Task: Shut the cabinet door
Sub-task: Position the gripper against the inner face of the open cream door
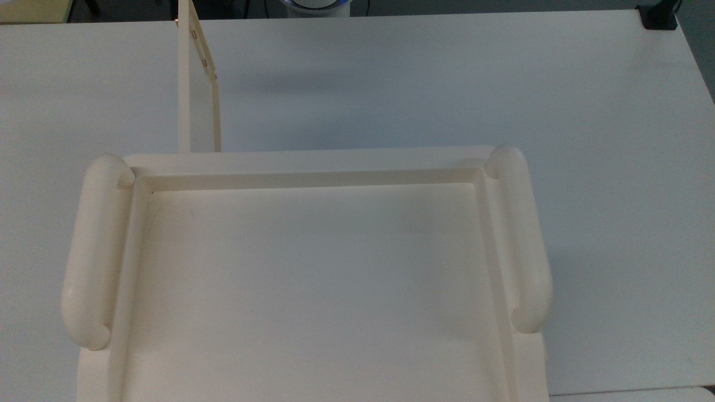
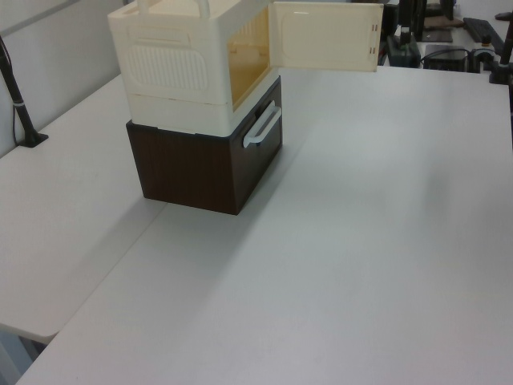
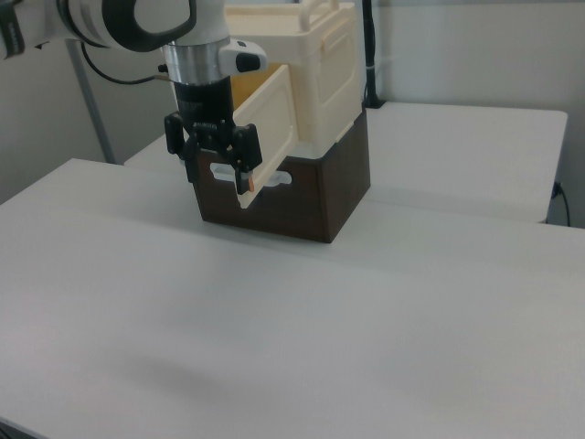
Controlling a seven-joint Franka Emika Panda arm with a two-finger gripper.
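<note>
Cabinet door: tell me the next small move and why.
Probably bring the gripper up against the outer face of the cabinet door near its free edge. The door stands swung wide open from the cabinet, and in the right view the gripper hangs in front of that edge.

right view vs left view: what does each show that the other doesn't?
Right view alone: the arm with its end effector hanging in front of the open cabinet door, at the door's free edge, and the door's outer face.

Left view alone: the door's inner face with small brownish fixings near its free edge, and the white drawer handle in full.

Both: the cream cabinet stacked on the dark brown drawer unit, the door swung open, and the white table.
</note>
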